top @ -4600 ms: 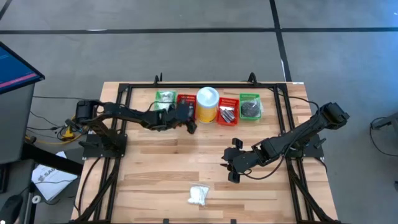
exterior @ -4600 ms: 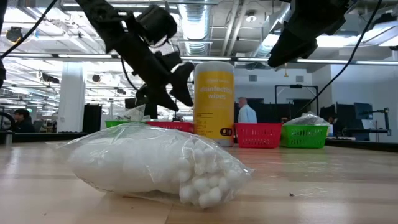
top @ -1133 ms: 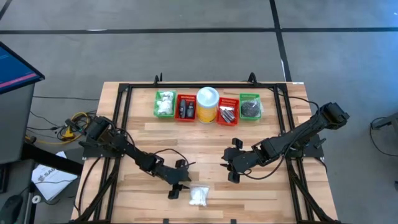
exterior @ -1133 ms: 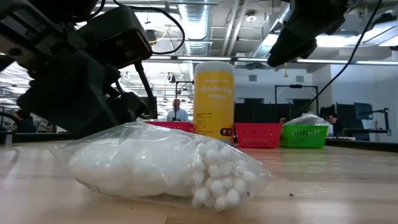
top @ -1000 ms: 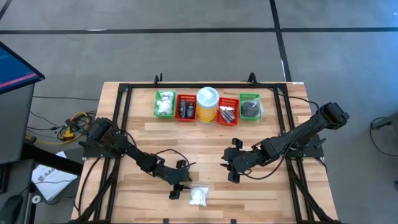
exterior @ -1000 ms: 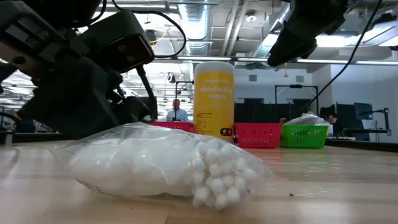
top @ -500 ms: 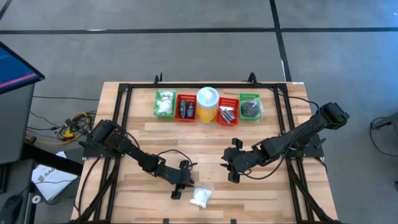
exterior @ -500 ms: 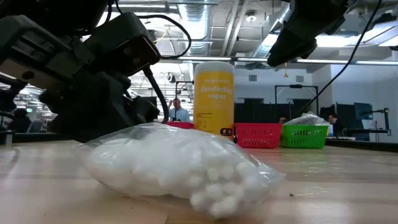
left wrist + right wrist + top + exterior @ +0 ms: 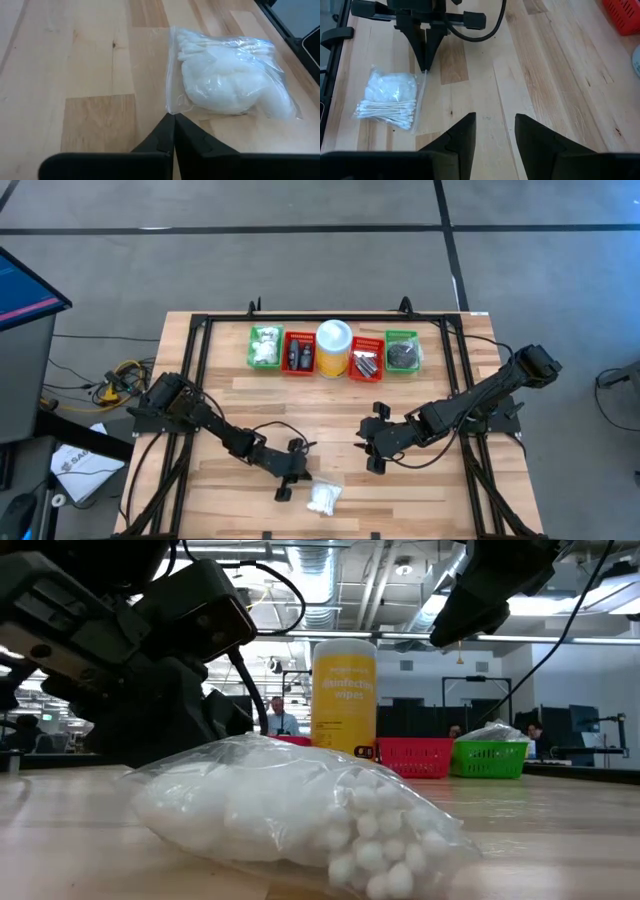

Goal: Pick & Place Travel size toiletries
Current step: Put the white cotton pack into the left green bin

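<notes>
Clear bag [image 9: 322, 497]: a plastic bag of white cotton balls and cotton swabs, lying flat on the table [image 9: 420, 490] near its front edge, well apart from the yellow canister [image 9: 333, 347] at the back.
Bag contents: the swabs are bunched along one side of the bag, the fluffy balls fill the rest; seen plainly from the right wrist.
Left jaws [image 9: 174, 131]: pressed together, tips meeting at the flat empty margin of the bag at its corner. They seem to pinch that plastic edge, though from the left wrist the hold itself is hard to make out.
Bag relative to left jaws: the bulk of the bag lies ahead and to the right of the tips, away from the arm; only the thin seam reaches them.
Left arm: stretched low across the table from its base, wrist close to the wood, on the near side of the canister.
Right jaws [image 9: 494, 131]: spread apart with nothing between them, hovering above bare wood.
Right jaws relative to bag: well apart from it, on the canister's front side, pointed left across the table, with the bag off to one side.
Baskets: two green and two red, in a row either side of the canister, holding other small items.
</notes>
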